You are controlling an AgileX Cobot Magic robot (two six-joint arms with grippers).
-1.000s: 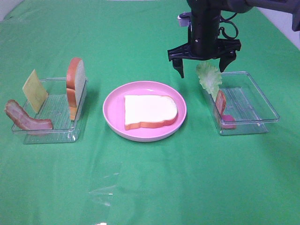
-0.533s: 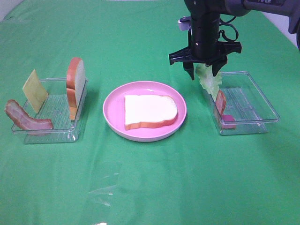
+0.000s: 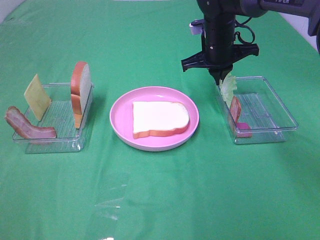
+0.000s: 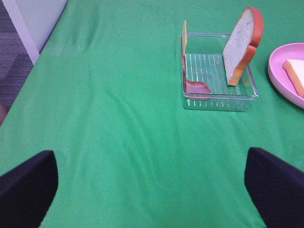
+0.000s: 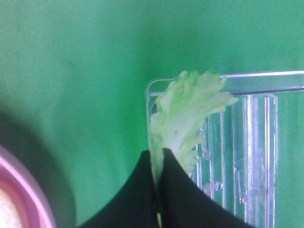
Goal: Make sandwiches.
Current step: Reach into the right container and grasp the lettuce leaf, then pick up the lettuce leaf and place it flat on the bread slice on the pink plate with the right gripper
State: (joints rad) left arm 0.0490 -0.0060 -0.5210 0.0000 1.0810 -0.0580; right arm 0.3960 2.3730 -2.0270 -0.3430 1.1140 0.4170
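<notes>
we clamp black right gripper (image 5: 157, 156) on pale green frilled lettuce leaf (image 5: 190, 109); upright in clear plastic tray (image 5: 256, 142), presumably for pinching | left gripper (image 4: 149, 153) spread

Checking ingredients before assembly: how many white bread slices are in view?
2. One white bread slice with orange-brown crust lies flat on the round pink plate; the other slice stands upright in the left clear plastic tray. None looks hidden.
</notes>
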